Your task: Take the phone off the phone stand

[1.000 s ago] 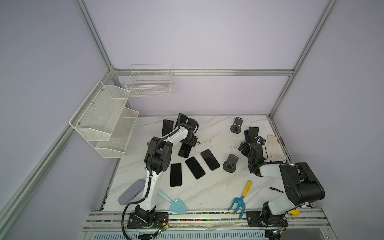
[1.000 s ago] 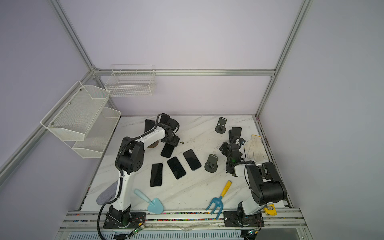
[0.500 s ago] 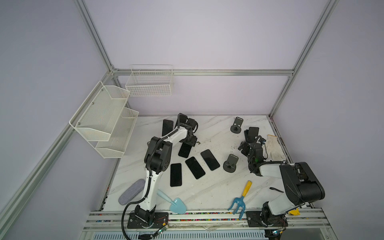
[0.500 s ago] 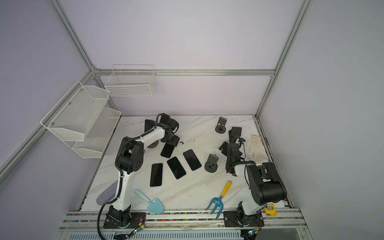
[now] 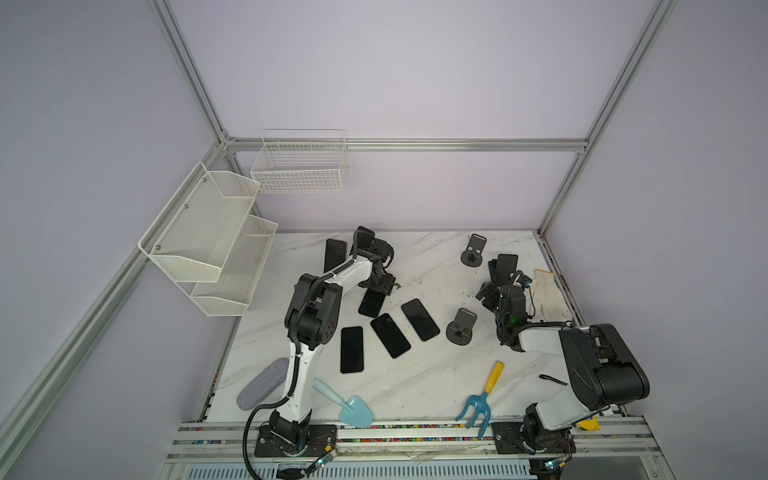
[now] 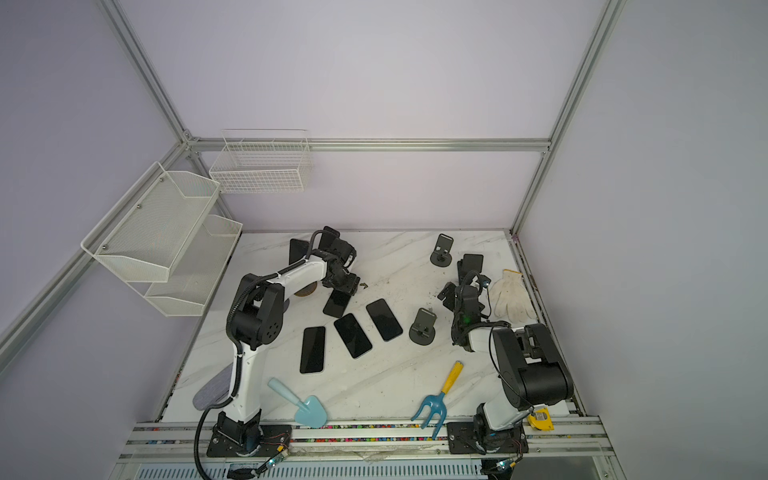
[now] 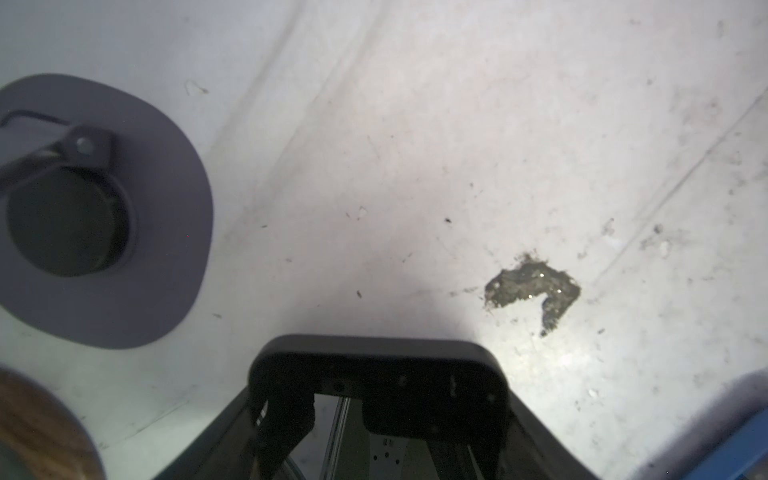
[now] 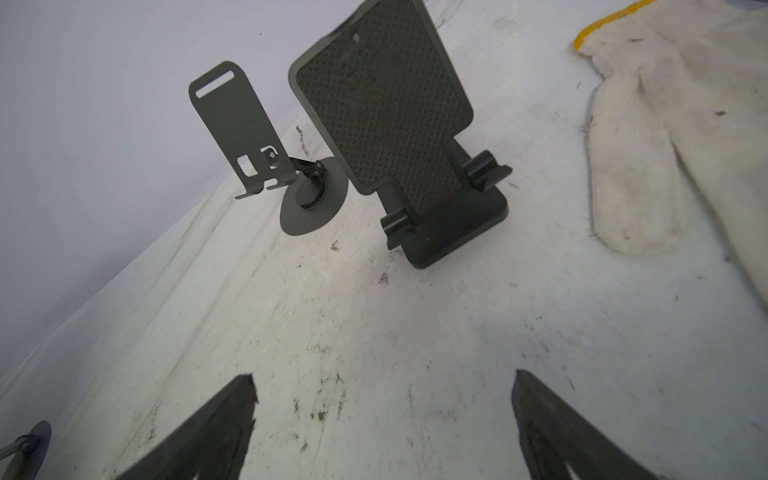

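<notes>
Phone (image 5: 371, 304): black, slim, round-cornered, glossy, tilted in the closed grip of the left gripper (image 5: 379, 286) low over the marble table (image 5: 415, 382), apart from the grey round-based stand (image 7: 124, 299) and just behind three flat phones (image 5: 390, 334). Its upper edge shows blurred in the left wrist view, the rest cut off; right gripper (image 8: 384, 378) gapes wide on nothing. White wire basket (image 5: 299, 166) and two-tier mesh shelf (image 5: 208, 232) hang on the walls

A: Anything different from a second ago?
B: Hardly. The left pincer (image 5: 381, 287) has drawn in a shade tighter on the flat black glossy phone (image 5: 371, 304) it grips by one end.
A: Anything more?
B: Nothing that shows.
</notes>
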